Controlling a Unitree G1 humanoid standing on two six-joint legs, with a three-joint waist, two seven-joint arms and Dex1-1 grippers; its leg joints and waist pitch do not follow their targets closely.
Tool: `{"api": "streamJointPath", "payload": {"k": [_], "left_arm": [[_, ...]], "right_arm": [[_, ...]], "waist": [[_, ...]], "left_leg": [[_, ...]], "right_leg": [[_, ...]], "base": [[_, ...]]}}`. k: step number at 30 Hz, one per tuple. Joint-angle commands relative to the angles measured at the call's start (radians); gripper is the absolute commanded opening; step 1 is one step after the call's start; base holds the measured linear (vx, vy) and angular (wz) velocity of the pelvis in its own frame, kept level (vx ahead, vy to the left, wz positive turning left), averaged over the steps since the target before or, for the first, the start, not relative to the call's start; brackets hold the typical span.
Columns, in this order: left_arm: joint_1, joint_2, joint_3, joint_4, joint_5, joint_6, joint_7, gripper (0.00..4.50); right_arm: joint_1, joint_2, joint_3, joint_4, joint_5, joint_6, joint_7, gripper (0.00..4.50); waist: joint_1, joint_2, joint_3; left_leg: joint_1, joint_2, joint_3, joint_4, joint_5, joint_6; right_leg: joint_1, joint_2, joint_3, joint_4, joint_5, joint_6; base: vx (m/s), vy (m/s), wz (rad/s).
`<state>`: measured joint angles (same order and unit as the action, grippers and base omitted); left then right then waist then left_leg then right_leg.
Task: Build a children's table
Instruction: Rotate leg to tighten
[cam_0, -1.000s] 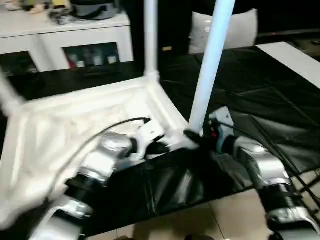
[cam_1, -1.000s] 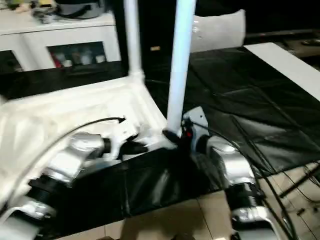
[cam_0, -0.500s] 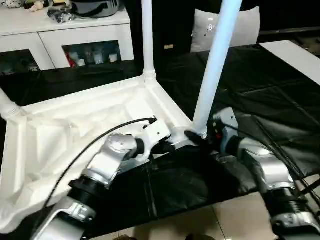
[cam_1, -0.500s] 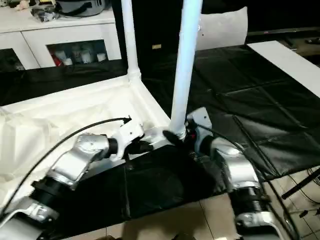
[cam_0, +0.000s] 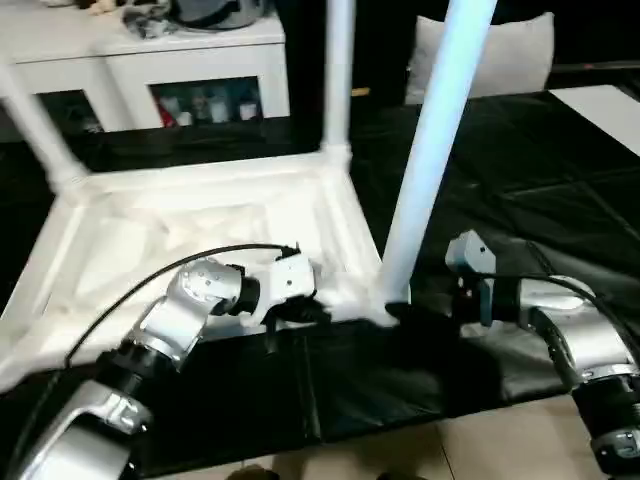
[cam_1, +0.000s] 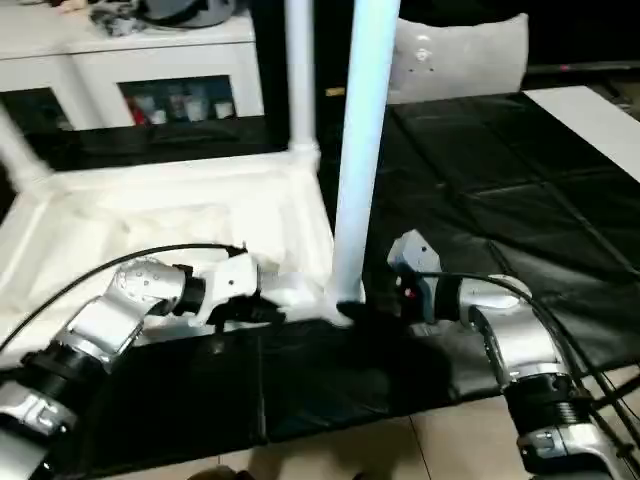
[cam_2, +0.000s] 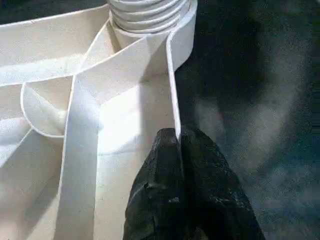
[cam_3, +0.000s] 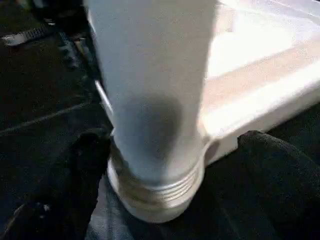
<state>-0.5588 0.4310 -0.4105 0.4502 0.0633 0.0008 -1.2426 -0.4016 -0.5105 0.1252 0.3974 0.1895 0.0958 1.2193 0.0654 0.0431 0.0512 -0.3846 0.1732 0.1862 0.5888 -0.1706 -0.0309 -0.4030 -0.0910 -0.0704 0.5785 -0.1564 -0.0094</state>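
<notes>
While the children's table (cam_0: 200, 230) is lying upside down on a black sheet (cam_0: 520, 200) spread over a larger table, its ribbed underside is facing up and three legs are standing in corner sockets: a near leg (cam_0: 430, 150), a far leg (cam_0: 337, 70) and a slanting one (cam_0: 35, 130) at the far left. All three are running out past the top or left edge, so their ends are cut off.

The left end effector (cam_2: 179, 145) is lying with its two black fingers pressed together, pinching the thin rim of the tabletop just beside the near corner socket. The right end effector (cam_3: 165, 165) is standing with its fingers wide apart, one on each side of the near leg's threaded base, apparently not gripping it; whether the pads are touching the leg is hard to tell.

Behind the sheet, a white cabinet (cam_0: 150, 60) is showing small objects behind its dark glass doors and more clutter on top, all too blurred to name. A pale cushion (cam_0: 500, 50) is sitting at the back.
</notes>
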Motion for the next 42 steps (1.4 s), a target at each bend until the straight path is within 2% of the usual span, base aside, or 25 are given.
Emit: {"api": "streamJointPath", "payload": {"k": [1,3,11,15,17,20,26,27,28,30,33,34,36,38,39,40,42], "left_arm": [[-0.002,0.012,-0.064,0.010,0.028,-0.033,-0.075,0.00],[-0.001,0.017,-0.068,0.011,0.027,-0.041,-0.086,0.00],[-0.010,0.015,-0.081,0.018,0.013,-0.066,-0.139,0.00],[-0.015,0.009,-0.080,0.029,0.015,-0.078,-0.146,0.00],[-0.017,0.009,-0.079,0.033,0.016,-0.082,-0.146,0.00],[-0.018,0.011,-0.076,0.040,0.017,-0.086,-0.147,0.00],[-0.018,0.009,-0.073,0.046,0.016,-0.087,-0.147,0.00],[-0.018,0.007,-0.072,0.046,0.014,-0.084,-0.147,0.00],[-0.017,0.007,-0.071,0.046,0.013,-0.083,-0.147,0.00],[-0.012,0.002,-0.065,0.040,0.004,-0.065,-0.145,0.00],[0.000,-0.020,-0.035,0.015,-0.022,0.028,-0.103,0.00],[0.008,-0.045,-0.007,-0.008,-0.037,0.127,-0.046,0.00],[0.012,-0.059,0.005,-0.020,-0.045,0.161,-0.020,0.00],[0.020,-0.093,0.029,-0.044,-0.056,0.226,0.043,0.00],[0.022,-0.105,0.036,-0.052,-0.058,0.247,0.065,0.00],[0.025,-0.124,0.044,-0.066,-0.057,0.282,0.101,0.00],[0.025,-0.153,0.052,-0.075,-0.048,0.317,0.152,0.00]], "right_arm": [[-0.014,-0.014,0.010,-0.004,0.008,-0.021,0.034,4.46],[-0.010,-0.018,0.019,-0.008,0.006,-0.026,0.050,4.46],[-0.008,-0.004,0.056,-0.008,-0.010,-0.039,0.093,4.46],[-0.020,0.015,0.073,0.007,-0.007,-0.037,0.101,4.02],[-0.024,0.014,0.074,0.011,-0.003,-0.031,0.110,3.96],[-0.026,0.008,0.078,0.014,-0.004,-0.024,0.121,3.66],[-0.023,0.008,0.079,0.015,-0.002,-0.021,0.127,3.14],[-0.023,0.007,0.080,0.016,0.000,-0.022,0.128,3.09],[-0.023,0.006,0.080,0.016,0.000,-0.022,0.128,2.89],[-0.021,0.008,0.079,0.013,0.008,-0.017,0.131,2.80],[-0.007,0.031,0.070,-0.013,0.027,0.004,0.117,2.74],[-0.006,0.068,0.058,-0.027,0.029,0.055,0.042,2.69],[-0.013,0.090,0.051,-0.023,0.023,0.092,-0.011,2.69],[-0.028,0.136,0.037,-0.002,-0.007,0.124,-0.131,2.67],[-0.034,0.152,0.032,0.006,-0.016,0.132,-0.171,2.67],[-0.039,0.179,0.021,0.012,-0.023,0.140,-0.229,2.67],[-0.049,0.212,0.008,0.025,-0.030,0.161,-0.299,2.66]], "waist": [[-0.001,-0.008,-0.065],[-0.001,-0.012,-0.066],[0.001,-0.013,-0.067],[0.005,-0.012,-0.068],[0.008,-0.013,-0.069],[0.017,-0.014,-0.069],[0.017,-0.014,-0.069],[0.016,-0.019,-0.068],[0.017,-0.016,-0.069],[0.017,-0.018,-0.069],[0.017,-0.017,-0.069],[0.015,-0.018,-0.068],[0.012,-0.020,-0.065],[0.003,-0.022,-0.061],[-0.003,-0.022,-0.061],[-0.018,-0.024,-0.060],[-0.034,-0.024,-0.059]], "left_leg": [[0.024,0.059,-0.017,-0.072,-0.296,0.056],[0.022,0.059,-0.018,-0.073,-0.300,0.049],[0.022,0.059,-0.017,-0.071,-0.289,0.050],[0.024,0.059,-0.016,-0.070,-0.281,0.052],[0.023,0.060,-0.016,-0.070,-0.275,0.052],[0.024,0.060,-0.015,-0.069,-0.262,0.055],[0.023,0.060,-0.017,-0.070,-0.269,0.051],[0.023,0.060,-0.016,-0.070,-0.269,0.051],[0.023,0.060,-0.016,-0.069,-0.265,0.052],[0.023,0.059,-0.016,-0.069,-0.262,0.053],[0.023,0.060,-0.015,-0.069,-0.253,0.056],[0.022,0.060,-0.014,-0.070,-0.247,0.054],[0.021,0.058,-0.016,-0.071,-0.257,0.050],[0.024,0.054,-0.019,-0.073,-0.299,0.028],[0.024,0.054,-0.021,-0.074,-0.305,0.020],[0.024,0.051,-0.023,-0.074,-0.326,0.009],[0.020,0.051,-0.027,-0.076,-0.337,0.004]], "right_leg": [[0.043,-0.056,0.040,-0.064,-0.298,-0.226],[0.045,-0.058,0.040,-0.063,-0.315,-0.222],[0.043,-0.058,0.041,-0.063,-0.316,-0.222],[0.042,-0.058,0.041,-0.063,-0.311,-0.225],[0.043,-0.058,0.041,-0.061,-0.303,-0.226],[0.043,-0.058,0.042,-0.059,-0.291,-0.226],[0.044,-0.059,0.041,-0.061,-0.318,-0.216],[0.044,-0.059,0.041,-0.061,-0.320,-0.215],[0.044,-0.059,0.041,-0.061,-0.318,-0.215],[0.043,-0.059,0.041,-0.061,-0.316,-0.215],[0.044,-0.058,0.041,-0.058,-0.300,-0.223],[0.044,-0.058,0.042,-0.056,-0.296,-0.229],[0.044,-0.057,0.040,-0.060,-0.331,-0.221],[0.040,-0.059,0.039,-0.071,-0.428,-0.189],[0.041,-0.060,0.039,-0.071,-0.440,-0.182],[0.038,-0.060,0.038,-0.076,-0.477,-0.166],[0.039,-0.059,0.036,-0.076,-0.489,-0.158]], "base": [[0.000,0.000,0.00],[0.000,0.000,0.00],[0.000,0.000,0.00],[0.000,0.000,0.00],[0.000,0.000,0.00],[0.000,0.000,0.00],[0.000,0.000,0.00],[0.000,0.000,0.00],[0.000,0.000,0.00],[0.000,0.000,0.00],[0.000,0.000,0.00],[0.000,0.000,0.00],[0.000,0.000,0.00],[0.000,0.000,0.00],[0.000,0.000,0.00],[0.000,0.000,0.00],[0.000,0.000,0.00]]}}
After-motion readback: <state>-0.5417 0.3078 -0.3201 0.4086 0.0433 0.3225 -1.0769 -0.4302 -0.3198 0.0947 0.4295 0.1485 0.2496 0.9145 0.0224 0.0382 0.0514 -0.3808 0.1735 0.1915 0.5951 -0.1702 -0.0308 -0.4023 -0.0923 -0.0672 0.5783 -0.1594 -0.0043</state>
